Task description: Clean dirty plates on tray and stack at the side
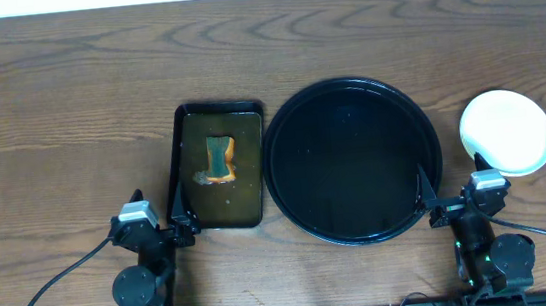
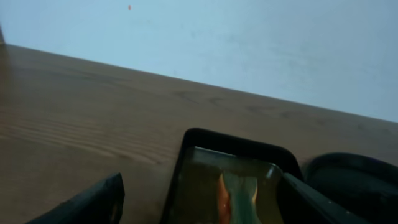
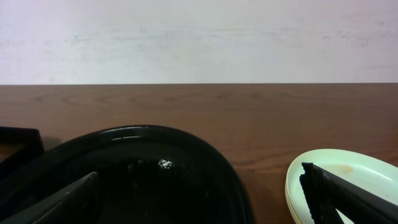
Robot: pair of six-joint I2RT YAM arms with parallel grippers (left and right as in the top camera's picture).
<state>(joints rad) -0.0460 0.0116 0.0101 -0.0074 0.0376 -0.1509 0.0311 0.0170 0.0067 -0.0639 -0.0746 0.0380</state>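
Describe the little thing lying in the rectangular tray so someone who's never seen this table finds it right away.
Find the big round black tray mid-table. Beside it, on the robot's left, lies a smaller rectangular dark tray. The small green block with an orange edge at its centre, probably a sponge, is the only bright-coloured thing: the trays are dark, the plates pale.

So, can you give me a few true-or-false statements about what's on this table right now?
1. The round black tray has no plates on it. True.
2. The plates are stacked to the left of the round tray. False: they are stacked on the table to its right.
3. A green and orange sponge lies in the rectangular tray. True.
4. The right jaws are shut on a plate. False: they stand open, holding nothing.
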